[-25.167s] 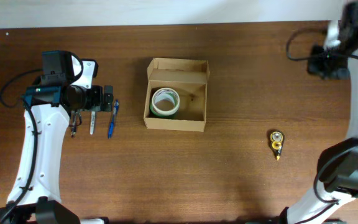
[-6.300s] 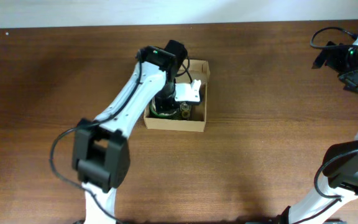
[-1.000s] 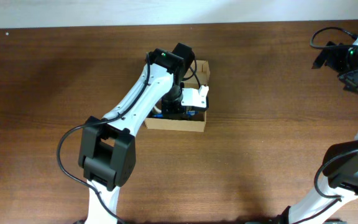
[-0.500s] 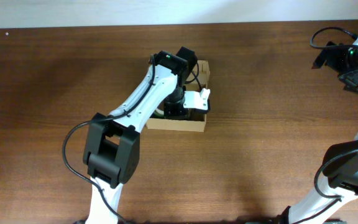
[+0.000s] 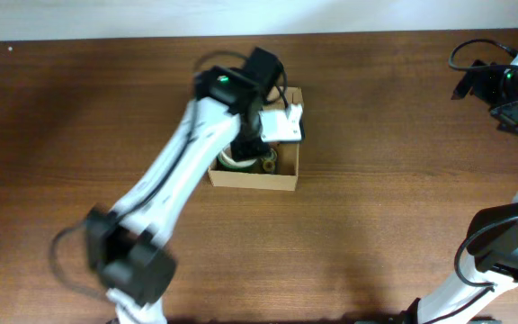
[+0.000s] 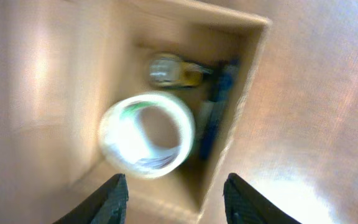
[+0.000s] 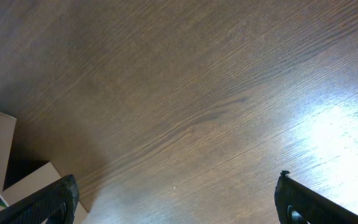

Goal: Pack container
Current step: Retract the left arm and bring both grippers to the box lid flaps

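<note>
A brown wooden tabletop [image 5: 376, 225] seen from above. A tan cardboard box [image 5: 254, 178] sits open near the middle, a little toward the far edge, its flap lid standing up on the far side. The white left arm [image 5: 183, 162] reaches in from the near left and hangs over the box, covering much of it; the arm is blurred.

The left wrist view looks straight down into the box [image 6: 55, 74]. A white tape roll [image 6: 143, 167] with a green mark lies flat on the box floor. Beside it lies a small yellow and metal gadget [image 6: 169, 71], too blurred to name. Along one wall lie a blue pen [image 6: 221, 99] and a white pen [image 6: 204, 118], side by side. The left claw [image 6: 176, 200] is above the box with its fingers spread apart, holding nothing.

The right arm [image 5: 515, 85] is at the far right edge, well apart from the box. The right claw [image 7: 177, 179] is spread wide and empty above bare wood, with a corner of the box at the view's left edge.
</note>
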`<state>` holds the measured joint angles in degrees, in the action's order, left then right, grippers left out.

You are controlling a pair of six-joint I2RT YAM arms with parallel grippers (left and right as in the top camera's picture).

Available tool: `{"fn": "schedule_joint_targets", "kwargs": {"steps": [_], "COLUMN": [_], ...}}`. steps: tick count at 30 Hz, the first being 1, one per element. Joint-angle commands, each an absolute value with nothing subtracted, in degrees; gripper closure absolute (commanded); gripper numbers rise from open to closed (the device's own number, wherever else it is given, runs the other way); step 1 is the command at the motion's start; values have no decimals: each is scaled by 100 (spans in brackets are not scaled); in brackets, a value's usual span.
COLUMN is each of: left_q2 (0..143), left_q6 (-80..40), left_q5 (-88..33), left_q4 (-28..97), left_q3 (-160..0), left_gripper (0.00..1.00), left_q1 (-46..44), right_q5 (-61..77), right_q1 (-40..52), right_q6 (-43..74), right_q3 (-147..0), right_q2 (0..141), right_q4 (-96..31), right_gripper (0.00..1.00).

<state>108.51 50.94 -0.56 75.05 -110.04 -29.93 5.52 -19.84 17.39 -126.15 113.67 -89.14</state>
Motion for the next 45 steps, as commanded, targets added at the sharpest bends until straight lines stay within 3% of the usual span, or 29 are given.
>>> {"fn": "schedule_joint_targets", "kwargs": {"steps": [1, 6, 12, 19, 20, 21, 24, 25, 26, 28, 29, 37, 45], "left_q2": [9789, 9100, 9312, 9972, 10047, 10099, 10326, 10422, 10534, 10814, 10947, 12090, 13063], "left_q6": [4532, 3479, 1271, 1179, 1181, 1179, 1133, 1000, 884, 786, 694, 642, 429], "left_q5": [449, 460, 427, -242, -386, -405, -388, -390, -403, -519, -626, -3030, -4346], "left_q4": [7341, 6849, 6591, 6591, 6584, 6567, 6495, 6464, 6455, 6471, 6482, 5992, 5524], "left_q3": [-11185, -11185, -11168, -11168, -11168, -11168, -11166, -11163, -11163, -11163, -11163, -11163, -11163], "left_gripper": [48, 48, 47, 47, 49, 59, 67, 76, 94, 98, 98, 98, 98], "left_q1": [-2755, -1809, -69, 692, 731, 746, 773, 773, 773, 773, 773, 773, 768], "right_q5": [580, 580, 692, 644, 617, 626, 851, 864, 864, 869, 928, 2178, 3913], "right_q1": [-1990, -1990, -1990, -1992, -1992, -1992, -1984, -1977, -1973, -1949, -1933, -1492, -915], "right_q6": [1719, 1719, 1782, 1780, 1780, 1785, 1769, 1756, 1754, 1761, 1761, 1354, 1354], "right_q3": [-12589, -12589, -12589, -12589, -12589, -12589, -12589, -12586, -12582, -12560, -12521, -11142, -9616], "right_q2": [11378, 11378, 11378, 11378, 11378, 11378, 11378, 11380, 11380, 11380, 11380, 11419, 11799], "right_q4": [-8912, -8912, -8189, -8058, -8053, -8040, -7922, -7905, -7902, -7896, -7859, -6794, -5607], "right_gripper": [1, 1, 1, 1, 1, 1, 1, 3, 28, 79, 96, 96, 96]}}
